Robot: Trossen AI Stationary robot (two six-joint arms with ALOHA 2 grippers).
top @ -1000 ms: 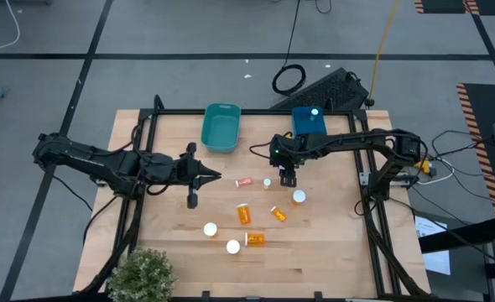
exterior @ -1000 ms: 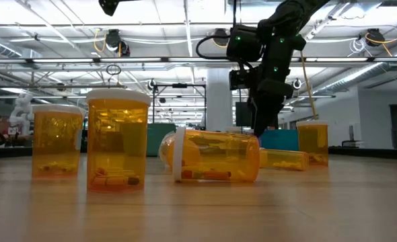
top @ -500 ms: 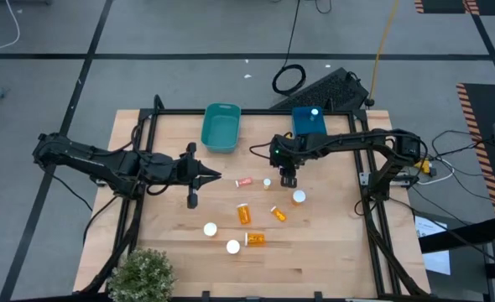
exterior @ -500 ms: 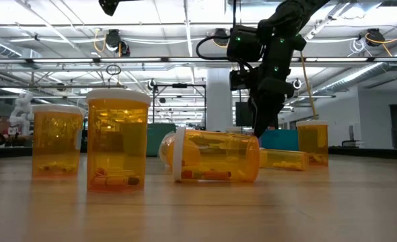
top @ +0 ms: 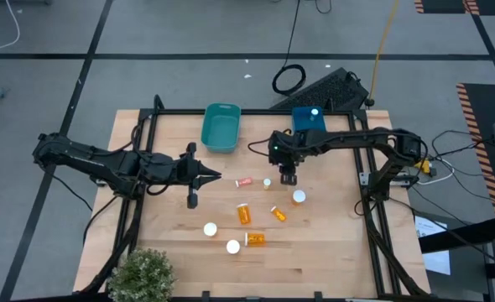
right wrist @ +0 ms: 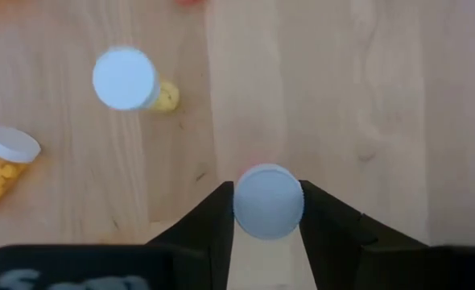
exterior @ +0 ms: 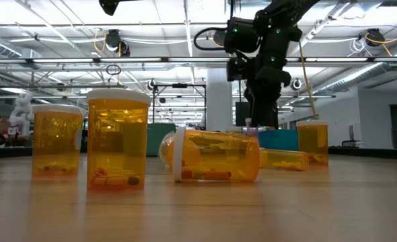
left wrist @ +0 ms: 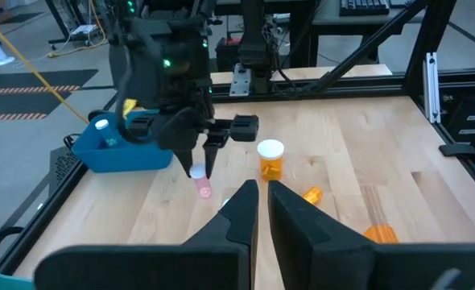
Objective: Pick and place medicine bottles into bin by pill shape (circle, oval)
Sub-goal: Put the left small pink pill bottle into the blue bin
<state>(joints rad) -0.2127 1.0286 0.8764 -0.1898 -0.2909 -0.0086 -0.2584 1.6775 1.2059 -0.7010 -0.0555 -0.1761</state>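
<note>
Right fingers, capped bottle newly raised.

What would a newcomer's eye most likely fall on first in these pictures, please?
Probably the right pincer near the table's middle, closed around the white cap of a small bottle and raised above the wood. Next, the orange medicine bottles scattered toward the table's front, some upright and some on their sides. Then the teal bin and the blue bin at the far edge, with the left pincer waiting at the left.

Glossy translucent orange plastic bottles with matt white caps; pale, smooth-grained wooden table.
</note>
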